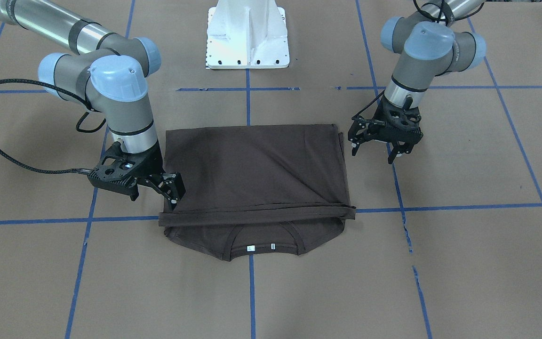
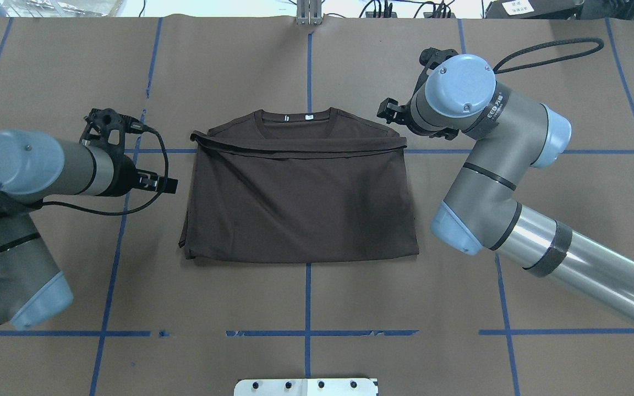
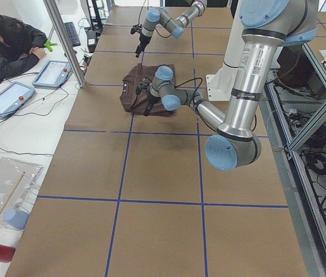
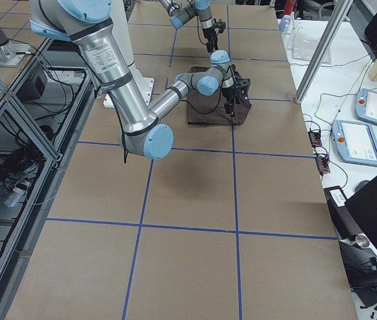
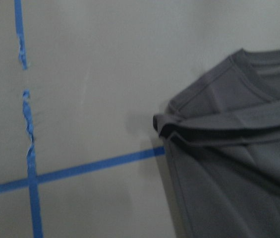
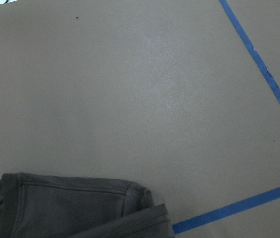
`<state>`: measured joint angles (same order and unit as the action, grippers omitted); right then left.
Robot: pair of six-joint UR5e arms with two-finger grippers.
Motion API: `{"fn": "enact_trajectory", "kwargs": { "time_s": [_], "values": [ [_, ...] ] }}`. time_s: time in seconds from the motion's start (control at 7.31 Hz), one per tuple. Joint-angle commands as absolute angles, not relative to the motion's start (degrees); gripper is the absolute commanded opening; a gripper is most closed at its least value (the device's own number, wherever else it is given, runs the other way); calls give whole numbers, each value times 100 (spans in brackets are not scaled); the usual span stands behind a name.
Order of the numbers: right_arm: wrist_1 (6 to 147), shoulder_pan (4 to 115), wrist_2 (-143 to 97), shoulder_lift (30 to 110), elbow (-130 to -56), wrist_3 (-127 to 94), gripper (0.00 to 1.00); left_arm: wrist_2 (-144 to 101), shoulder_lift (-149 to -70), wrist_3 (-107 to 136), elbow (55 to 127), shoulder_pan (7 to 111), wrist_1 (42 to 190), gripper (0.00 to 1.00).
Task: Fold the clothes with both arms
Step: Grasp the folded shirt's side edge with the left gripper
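The dark brown T-shirt (image 1: 252,169) (image 2: 300,203) lies flat on the table. Its lower half is folded up to a straight edge (image 1: 257,214) just short of the collar. The collar with its white tags (image 1: 261,246) faces away from the robot. My left gripper (image 1: 373,153) hovers open beside the shirt's side edge, holding nothing. My right gripper (image 1: 175,192) sits at the opposite side by the fold's corner, fingers apart, gripping no cloth. Both wrist views show a shirt corner (image 5: 239,148) (image 6: 55,208) on bare paper and no fingers.
Brown paper with blue tape grid lines (image 1: 440,207) covers the table. The white robot base (image 1: 247,42) stands behind the shirt. A person (image 3: 7,46) sits at a side desk with tablets (image 3: 50,72), past a metal pole (image 3: 64,40).
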<state>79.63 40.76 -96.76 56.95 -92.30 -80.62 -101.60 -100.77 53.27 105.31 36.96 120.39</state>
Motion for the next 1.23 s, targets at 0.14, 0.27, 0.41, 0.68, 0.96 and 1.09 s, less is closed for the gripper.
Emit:
{"fn": "enact_trajectory", "kwargs": {
  "time_s": [0.14,0.27,0.41,0.68,0.96,1.09],
  "values": [
    [7963,4078,-9677,5704,-9237,-8068,100,-9881,-9738,6842,10617,2851,12788,73],
    [7963,4078,-9668,5722,-9246,-8068,100,-9757,-9756,7290,10617,2587,12849,65],
    [7963,4078,-9668,5739,-9246,-8068,100,-9608,-9799,7451,10600,2366,12841,59],
    [7954,4078,-9650,5748,-9246,-8077,100,-9563,-9844,7549,10582,2294,12841,41],
    [7954,4078,-9633,5766,-9246,-8086,100,-9554,-9853,7699,10573,2224,12841,0],
    [7954,4078,-9624,5792,-9263,-8095,100,-9545,-9853,7691,10565,2224,12841,0]
  ]
}}
